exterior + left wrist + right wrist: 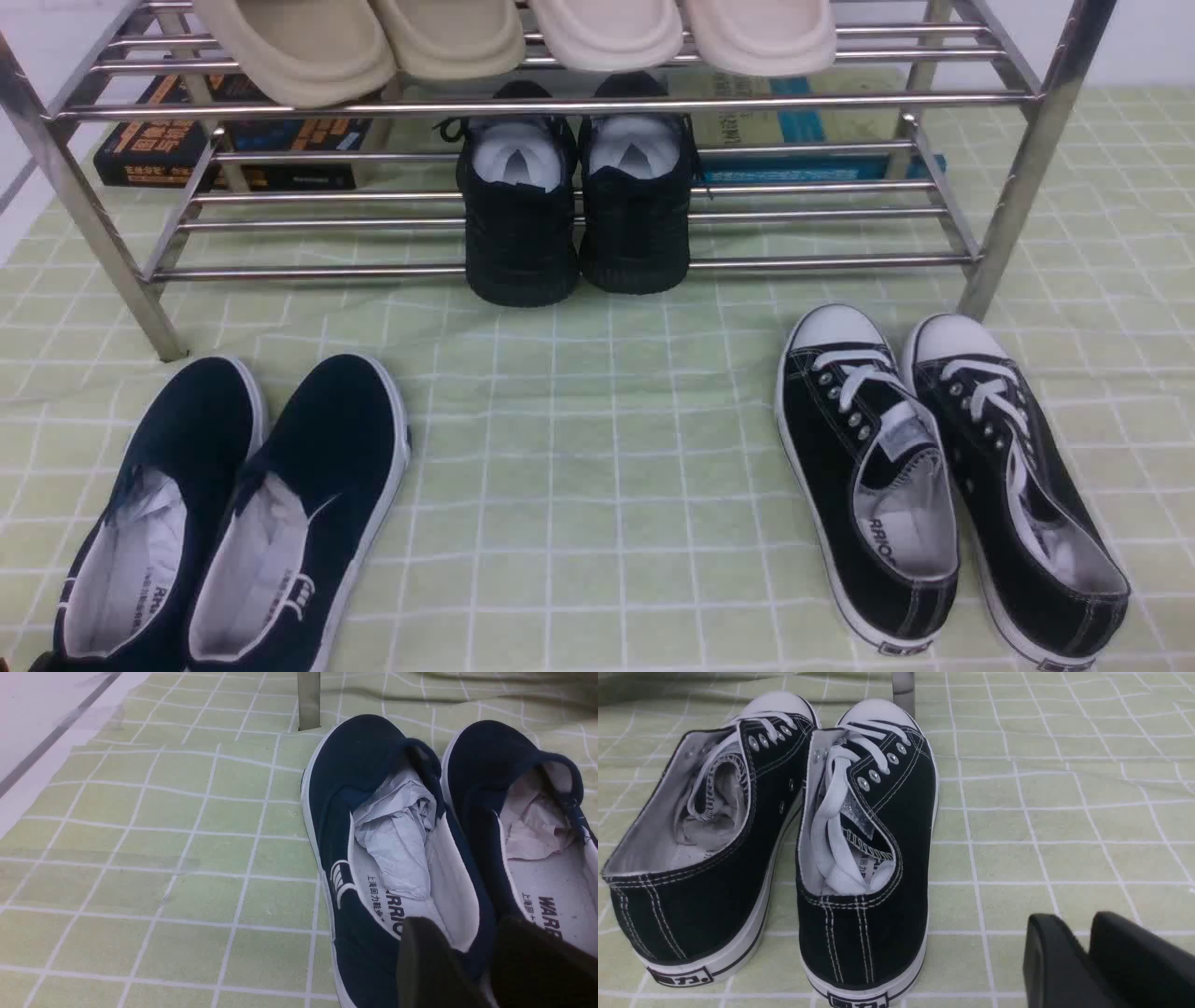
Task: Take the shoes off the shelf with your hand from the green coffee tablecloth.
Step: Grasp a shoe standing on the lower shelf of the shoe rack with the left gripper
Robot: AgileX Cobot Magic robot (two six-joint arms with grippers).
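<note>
Black knit, both of them: from the front, the shoes sit side by side on the lower tier of the shelf, midway along its bars, heels over the front bar and white paper stuffed inside. Beige slippers lie on the upper tier. On the green coffee tablecloth, the navy slip-ons lie toward the near left corner and the canvas sneakers toward the near right. Neither of my arms shows in this view.

From the left wrist, my left gripper hangs low over the heel of the navy pair. Its jaws stand apart with nothing between them. A shelf leg stands on the cloth just past the toes.

From the right wrist, my right gripper sits over bare cloth just beside the heels of the canvas pair. Its two fingers look close together, but they do not meet. Nothing is clamped in them that I can see.

As I judge it, nothing of the task is done. The black knit pair is untouched on the rack, and both arms are well apart from it. The reach, the grasp and the set-down are all left.
</note>
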